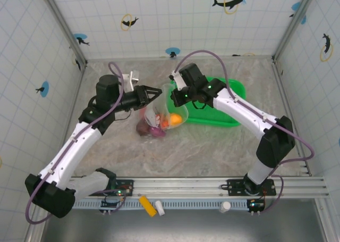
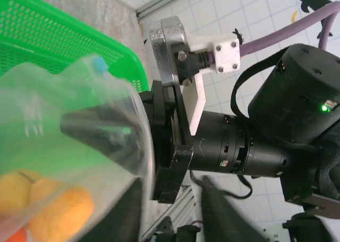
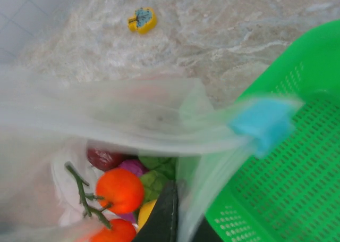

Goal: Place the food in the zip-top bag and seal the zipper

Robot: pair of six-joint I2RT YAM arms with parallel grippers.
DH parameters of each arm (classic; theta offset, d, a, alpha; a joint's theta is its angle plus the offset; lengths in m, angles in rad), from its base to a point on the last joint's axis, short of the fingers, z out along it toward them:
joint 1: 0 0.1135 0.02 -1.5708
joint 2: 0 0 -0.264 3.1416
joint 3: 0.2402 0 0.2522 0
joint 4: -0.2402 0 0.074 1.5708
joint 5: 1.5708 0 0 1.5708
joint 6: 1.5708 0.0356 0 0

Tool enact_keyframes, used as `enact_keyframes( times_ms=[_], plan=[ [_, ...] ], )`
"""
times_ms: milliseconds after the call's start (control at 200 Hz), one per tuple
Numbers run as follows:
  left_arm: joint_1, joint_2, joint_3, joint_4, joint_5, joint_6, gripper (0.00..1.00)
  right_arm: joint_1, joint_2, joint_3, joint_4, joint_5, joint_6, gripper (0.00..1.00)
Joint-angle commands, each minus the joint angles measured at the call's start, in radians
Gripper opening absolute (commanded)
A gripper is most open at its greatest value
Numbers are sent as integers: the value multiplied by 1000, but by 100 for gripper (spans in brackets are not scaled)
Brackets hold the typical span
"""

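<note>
Bag (image 1: 154, 114) rim is clamped by right end effector (image 1: 178, 99); left end effector (image 1: 158, 91) seen apart. Food (image 1: 173, 118) could be spilled if film slips before zipper (image 3: 263, 124) is sealed.

We see a clear bag (image 2: 79, 119) at 8 o'clock, close up and blurry. Orange and yellow food (image 2: 53, 210) sits inside it at 7 o'clock. A green basket (image 2: 48, 34) lies behind at 10 o'clock. The black right arm (image 2: 234, 151) reaches in from 3 o'clock, its dark tip behind the plastic. A purple cable (image 2: 297, 26) bends at 1 o'clock.
</note>
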Motion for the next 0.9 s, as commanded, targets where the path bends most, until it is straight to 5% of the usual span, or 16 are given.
enact_keyframes(
  times_ms=[0, 395, 465, 530, 676, 896],
  plan=[
    [4, -51, 87, -101, -96, 137, 57, 0, -53, 60, 95, 12, -42, 0],
    [5, -210, 56, -191, -889, 502, 56, 0, -200, -110, 448, -127, -274, 0],
    [5, -219, 43, -163, -952, 559, 56, -5, -184, -73, 437, -144, -296, 0],
    [4, -214, 49, -153, -918, 598, 56, -8, -155, -17, 403, -175, -324, 0],
    [5, -197, 51, -118, -594, 742, 53, -8, -129, 36, 371, -346, -467, 0],
    [-37, -209, 14, -108, -333, 888, 50, -57, -137, 36, 349, -477, -518, 0]
  ],
)
